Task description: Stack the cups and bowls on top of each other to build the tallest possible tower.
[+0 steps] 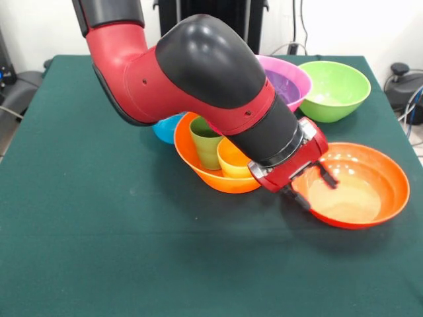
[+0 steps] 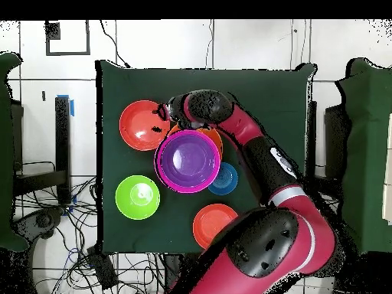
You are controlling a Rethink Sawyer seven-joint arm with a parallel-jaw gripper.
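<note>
My gripper (image 1: pixel 312 188) straddles the left rim of a red-orange bowl (image 1: pixel 380 173): one finger (image 1: pixel 327 177) is inside it, the other outside, with a gap between them. In the overhead view the gripper (image 2: pixel 162 115) is at that bowl's (image 2: pixel 138 126) edge. The light orange bowl (image 1: pixel 192 162) beside it holds the green cup (image 1: pixel 205 142) and the yellow cup (image 1: pixel 231 158), both upright. The purple bowl (image 1: pixel 285 87) sits inside the pink bowl (image 1: pixel 301 72). The orange cup is out of view.
The lime green bowl (image 1: pixel 334 89) stands at the back right and the small blue bowl (image 1: pixel 164 129) behind the light orange one. A second red-orange bowl (image 2: pixel 208 222) shows only in the overhead view, near the robot's base. My arm hides the table's (image 1: pixel 99 231) middle.
</note>
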